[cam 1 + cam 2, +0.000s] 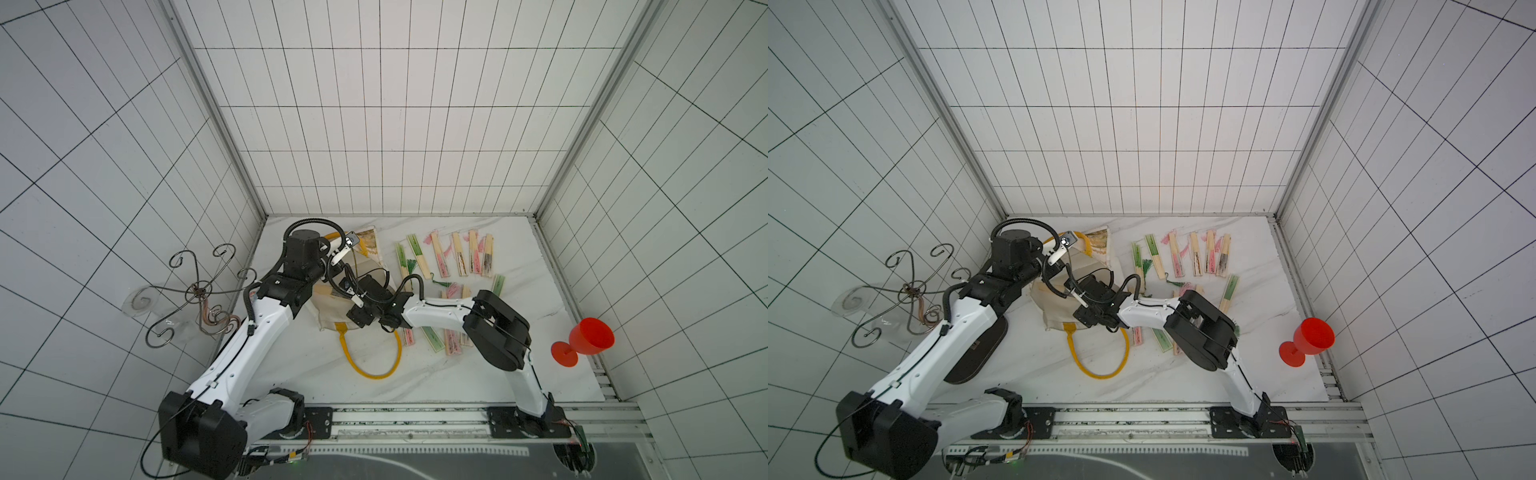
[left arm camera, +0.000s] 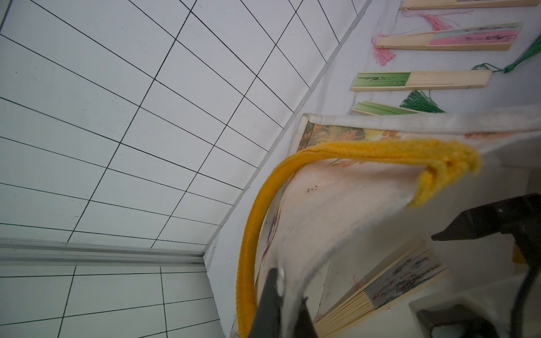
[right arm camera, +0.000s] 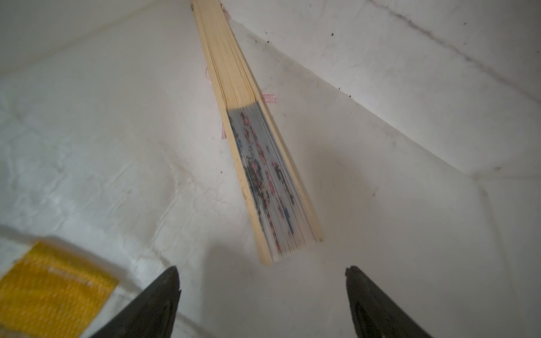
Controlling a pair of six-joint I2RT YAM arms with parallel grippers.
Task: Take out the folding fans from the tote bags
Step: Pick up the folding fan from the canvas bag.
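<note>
The cream tote bag (image 1: pixel 332 322) (image 1: pixel 1054 309) lies at the table's left with one yellow handle (image 1: pixel 374 368) spread toward the front. My left gripper (image 2: pixel 288 285) (image 1: pixel 351 245) is shut on the bag's upper rim (image 2: pixel 336 204) and holds it lifted, so the mouth gapes. My right gripper (image 3: pixel 262 272) (image 1: pixel 347 286) is open inside the mouth, with nothing between its fingers. One closed folding fan (image 3: pixel 263 164) (image 2: pixel 395 281) lies on the bag's inner cloth just ahead of the fingertips. Several fans (image 1: pixel 457 253) (image 1: pixel 1196 257) lie in a row on the table, with more (image 1: pixel 451 338) under my right forearm.
A red goblet (image 1: pixel 590 336) stands at the table's right edge. A curled wire stand (image 1: pixel 199 291) and a clear glass piece (image 1: pixel 137 305) sit in front of the left wall. A dark oval object (image 1: pixel 976 357) lies under my left arm. Tiled walls close in the back and sides.
</note>
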